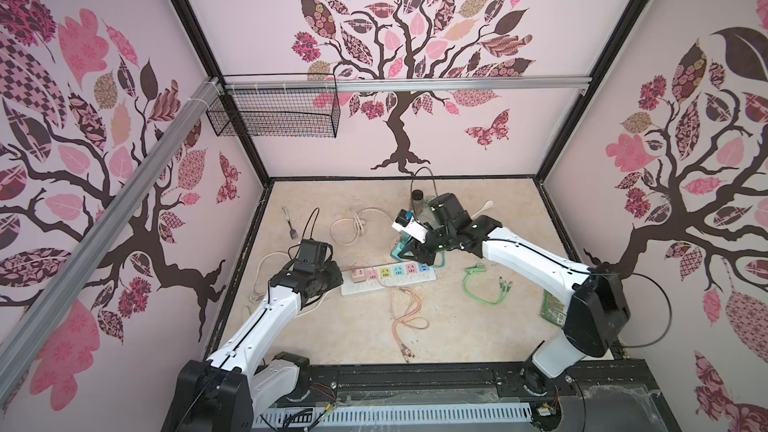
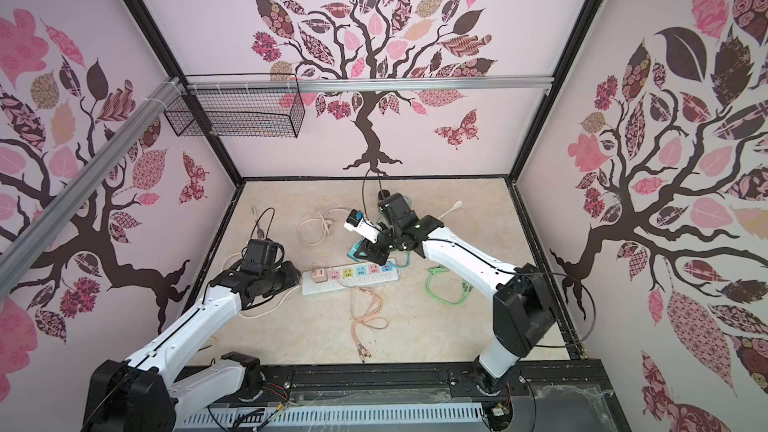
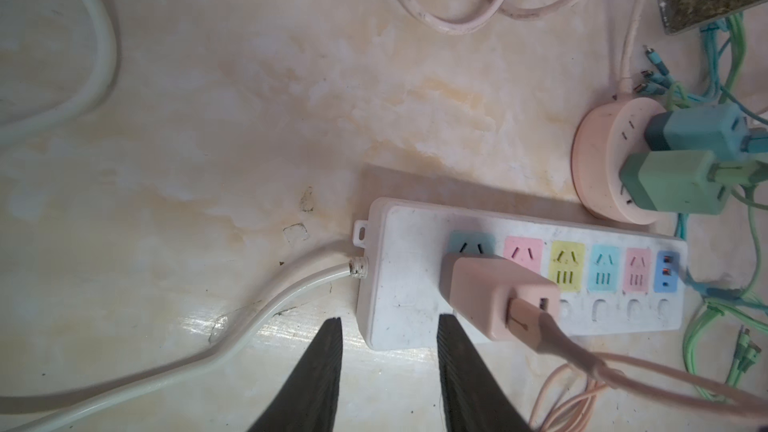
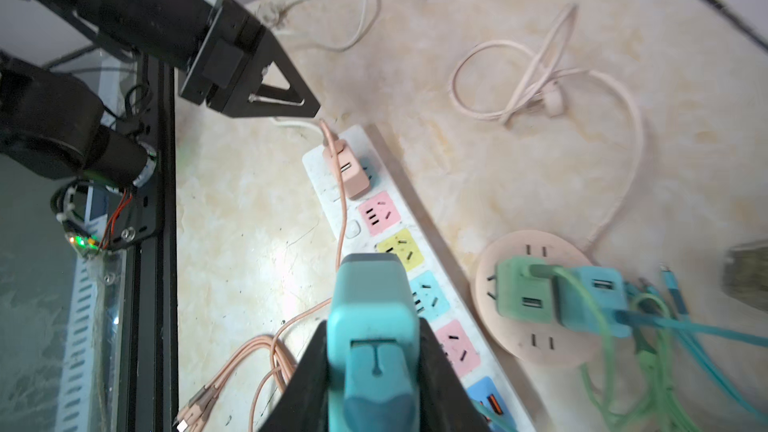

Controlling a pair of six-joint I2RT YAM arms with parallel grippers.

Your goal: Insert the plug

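Your right tool (image 4: pixel 374 351) clamps the teal plug (image 4: pixel 370 309) by the power strip (image 3: pixel 407 284); prongs missing the slots could shove the strip. Your left tool (image 3: pixel 388 322), open, steadies nothing.

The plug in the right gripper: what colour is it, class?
Teal; the plug shows best in the right wrist view.

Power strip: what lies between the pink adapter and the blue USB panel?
Four free sockets: pink socket, yellow socket, teal socket, second pink socket. The left wrist view shows this.
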